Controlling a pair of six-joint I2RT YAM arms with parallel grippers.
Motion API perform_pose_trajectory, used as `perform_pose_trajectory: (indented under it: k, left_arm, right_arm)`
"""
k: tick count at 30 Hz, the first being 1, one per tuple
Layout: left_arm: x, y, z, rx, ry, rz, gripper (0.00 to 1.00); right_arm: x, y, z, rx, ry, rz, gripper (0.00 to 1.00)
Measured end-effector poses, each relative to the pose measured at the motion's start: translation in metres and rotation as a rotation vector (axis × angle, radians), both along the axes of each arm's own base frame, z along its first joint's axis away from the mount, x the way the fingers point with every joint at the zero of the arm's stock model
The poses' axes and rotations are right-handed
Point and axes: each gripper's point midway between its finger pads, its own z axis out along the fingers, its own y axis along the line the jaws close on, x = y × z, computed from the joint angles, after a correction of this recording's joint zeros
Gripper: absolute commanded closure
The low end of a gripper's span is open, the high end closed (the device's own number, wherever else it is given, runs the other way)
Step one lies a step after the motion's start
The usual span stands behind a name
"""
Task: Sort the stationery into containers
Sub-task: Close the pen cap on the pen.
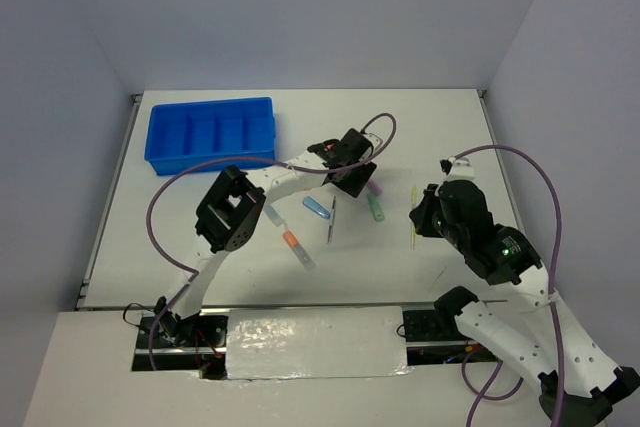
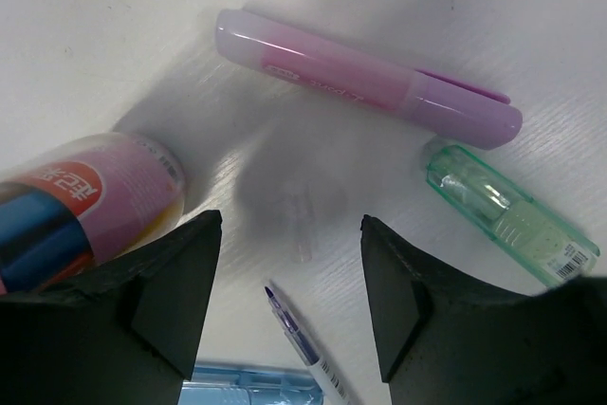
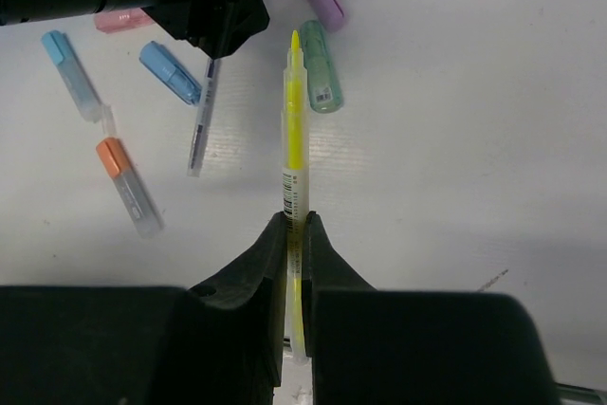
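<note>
Our right gripper (image 3: pixel 295 225) is clamped on a yellow pen (image 3: pixel 295 130), whose tip points toward a green stick (image 2: pixel 512 215) on the table (image 1: pixel 440 137). Our left gripper (image 2: pixel 289 301) hangs with its jaws apart, holding nothing, over loose stationery: a pink marker (image 2: pixel 370 78), a pink cylinder (image 2: pixel 85 206) and a dark pen (image 2: pixel 303 339). A blue marker (image 3: pixel 171 73) and an orange marker (image 3: pixel 128 187) lie nearby. The tray (image 1: pixel 212 104) sits far left, well apart from these.

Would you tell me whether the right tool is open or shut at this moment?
Shut. The right tool has both fingers pressed against the thin yellow pen between them.
</note>
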Motion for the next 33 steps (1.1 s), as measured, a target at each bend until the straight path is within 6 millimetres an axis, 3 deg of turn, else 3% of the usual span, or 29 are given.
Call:
perform_pose_trajectory:
  k: [20, 33]
  left_arm:
    - [-0.007, 0.005, -0.018, 0.011, 0.042, 0.018, 0.38]
    - [-0.006, 0.001, -0.018, -0.014, 0.041, 0.029, 0.47]
  right_arm:
    - [0.000, 0.000, 0.001, -0.005, -0.007, 0.010, 1.00]
    - [-0.001, -0.001, 0.004, -0.005, -0.020, 0.015, 1.00]
